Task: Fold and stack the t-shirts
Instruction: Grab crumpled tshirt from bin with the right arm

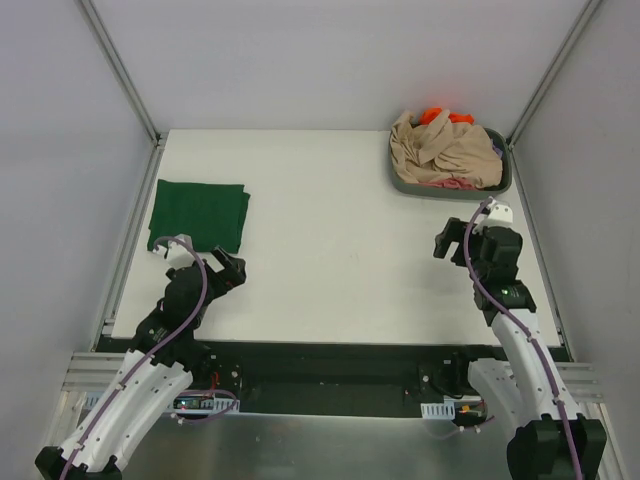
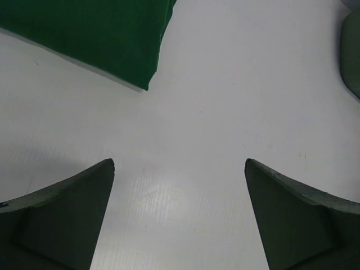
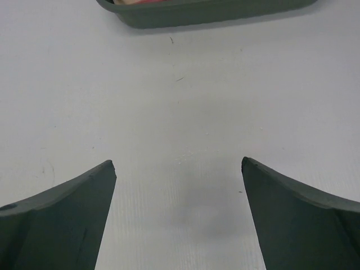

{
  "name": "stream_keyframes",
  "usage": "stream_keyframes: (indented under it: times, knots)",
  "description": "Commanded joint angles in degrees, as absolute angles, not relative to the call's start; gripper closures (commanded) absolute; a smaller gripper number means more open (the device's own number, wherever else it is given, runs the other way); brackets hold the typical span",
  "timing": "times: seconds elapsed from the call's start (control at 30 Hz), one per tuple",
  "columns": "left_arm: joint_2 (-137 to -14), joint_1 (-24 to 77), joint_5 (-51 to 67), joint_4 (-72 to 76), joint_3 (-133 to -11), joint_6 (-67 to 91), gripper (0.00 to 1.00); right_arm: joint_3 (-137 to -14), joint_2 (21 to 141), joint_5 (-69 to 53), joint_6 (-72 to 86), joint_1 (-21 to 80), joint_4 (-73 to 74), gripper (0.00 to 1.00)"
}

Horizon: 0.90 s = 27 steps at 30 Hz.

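A dark green t-shirt (image 1: 198,214) lies folded flat at the table's left side; its corner shows in the left wrist view (image 2: 101,39). A beige t-shirt (image 1: 440,150) is bunched in the grey tub (image 1: 400,183) at the back right, with orange (image 1: 437,115) and pink (image 1: 452,184) cloth showing around it. My left gripper (image 1: 228,268) is open and empty just below the green shirt's near right corner. My right gripper (image 1: 462,238) is open and empty over bare table, just in front of the tub, whose near wall shows in the right wrist view (image 3: 202,14).
The white table (image 1: 330,250) is bounded by grey walls and metal frame rails at left and right. The tub's edge (image 2: 351,56) shows at the far right of the left wrist view.
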<state>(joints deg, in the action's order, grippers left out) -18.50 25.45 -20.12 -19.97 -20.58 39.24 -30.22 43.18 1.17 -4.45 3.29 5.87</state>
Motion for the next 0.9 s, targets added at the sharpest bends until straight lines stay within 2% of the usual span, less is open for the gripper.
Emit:
stream_keyframes:
  times: [0.0,0.33,0.47,0.57,0.7,0.87]
  knots:
    - [-17.75,25.4,-20.92,-19.25,-19.86,39.55,0.01,-32.6,44.12,-1.41,-2.03,3.34,3.07,0.04]
    - [-17.84,25.4,-20.48,-19.25,-19.51,39.73,0.01,-31.38,45.17,-0.35,3.16,3.34,-2.01,0.04]
    - [-17.93,25.4,-20.04,-19.25,-19.34,39.81,0.01,-34.27,50.26,-0.87,3.87,3.25,-3.78,0.04]
    - [-19.15,25.4,-20.48,-19.25,-19.33,40.52,0.01,-41.37,57.1,-0.36,4.22,3.25,-1.94,0.04]
    - [-21.53,25.4,-19.34,-19.25,-20.3,39.73,0.01,-52.88,68.26,6.66,5.01,2.82,1.84,0.04]
    - [-22.59,25.4,-19.6,-19.25,-20.48,39.81,0.01,-70.18,85.75,11.42,2.73,1.15,4.47,0.04]
